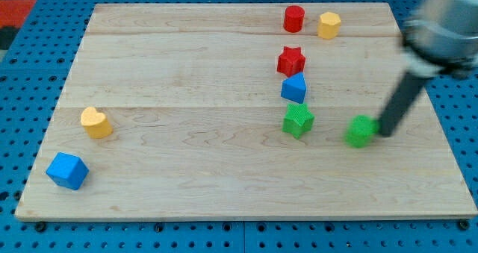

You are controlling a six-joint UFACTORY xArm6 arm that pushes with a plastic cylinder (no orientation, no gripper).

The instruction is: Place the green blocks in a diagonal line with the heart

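The small green plastic block (pixel 361 131), judged light, rigid and free-sliding on the wooden worktop (pixel 187 59), is touched on its right face by my tip (pixel 385 132). No jaws are fitted; pushing low and centred is advised to avoid rotation toward the yellow heart-shaped block (pixel 95 122).

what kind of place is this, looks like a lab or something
Probably a robotics lab bench: a wooden board sits on a blue perforated base, small coloured blocks such as the green one are scattered on it, and my tip touches that block's right side.
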